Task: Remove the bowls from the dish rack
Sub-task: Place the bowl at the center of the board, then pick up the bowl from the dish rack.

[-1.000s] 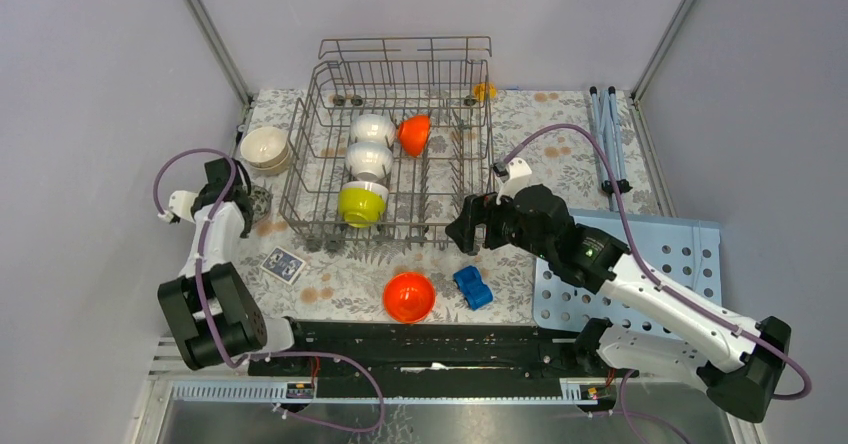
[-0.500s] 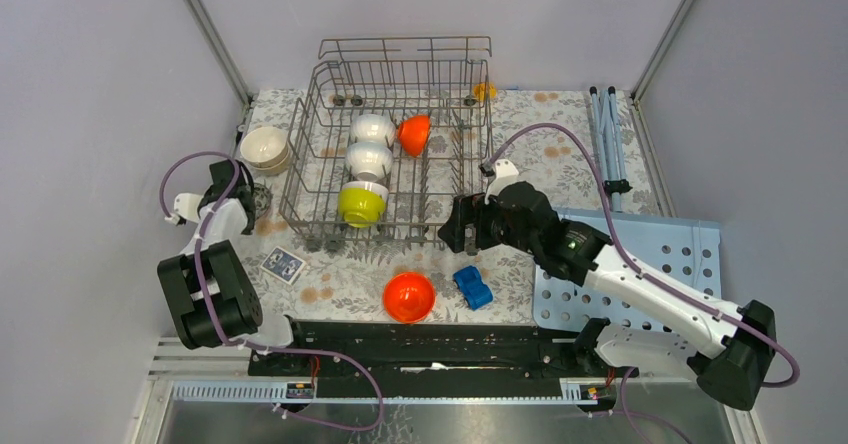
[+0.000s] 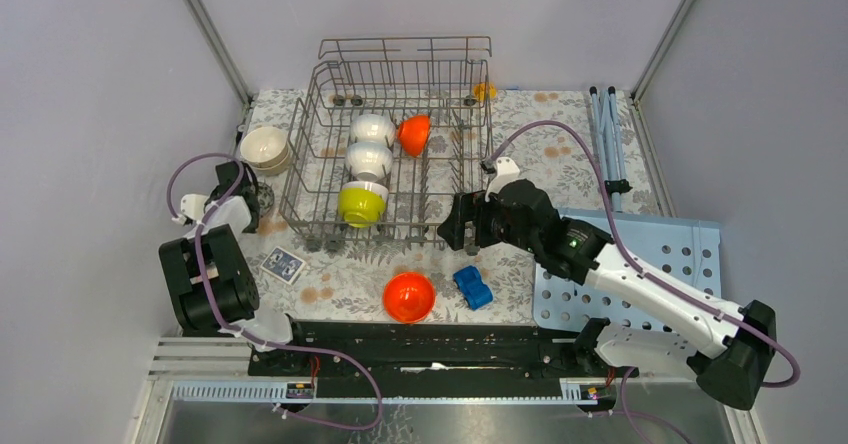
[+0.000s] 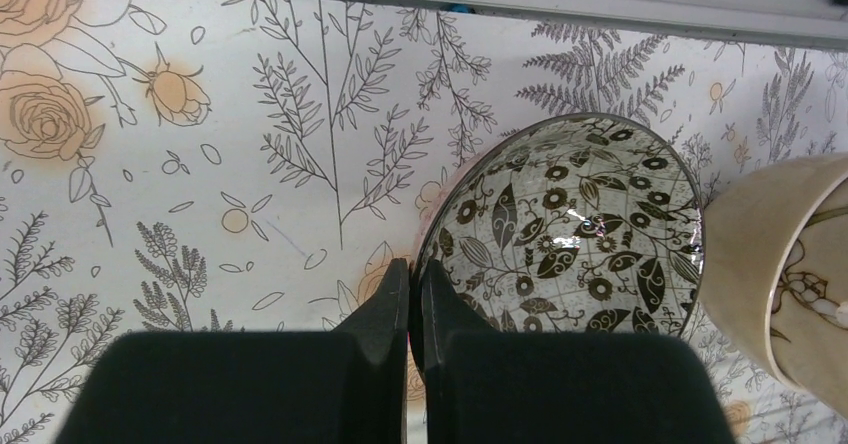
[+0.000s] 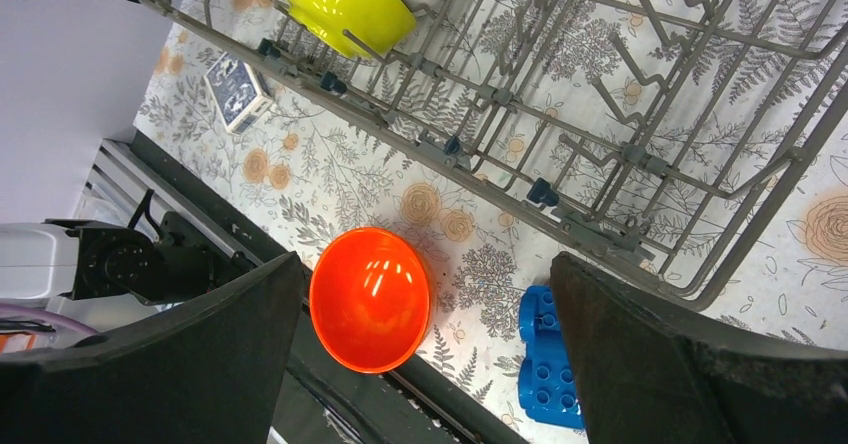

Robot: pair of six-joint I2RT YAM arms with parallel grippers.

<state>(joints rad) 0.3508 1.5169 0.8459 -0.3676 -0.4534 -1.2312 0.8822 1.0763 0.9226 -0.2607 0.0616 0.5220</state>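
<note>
Left gripper point(image 4: 410, 299): jaws clenched, pinching the near rim of the patterned bowl point(image 4: 570, 224). That bowl sits upright on the floral tablecloth point(image 4: 200, 164), just beside the cream bowl point(image 4: 790, 264) and left of the dish rack point(image 3: 300, 164). Right gripper point(image 5: 425, 269): spread wide, holding nothing, hovering near the rack's near right corner above the loose orange bowl point(image 5: 370, 299) and blue toy car point(image 5: 550, 354). In the rack: two white bowls point(image 3: 368, 159), yellow-green bowl point(image 3: 361, 204) and racked orange bowl point(image 3: 414, 134), tipped on edge among the tines.
</note>
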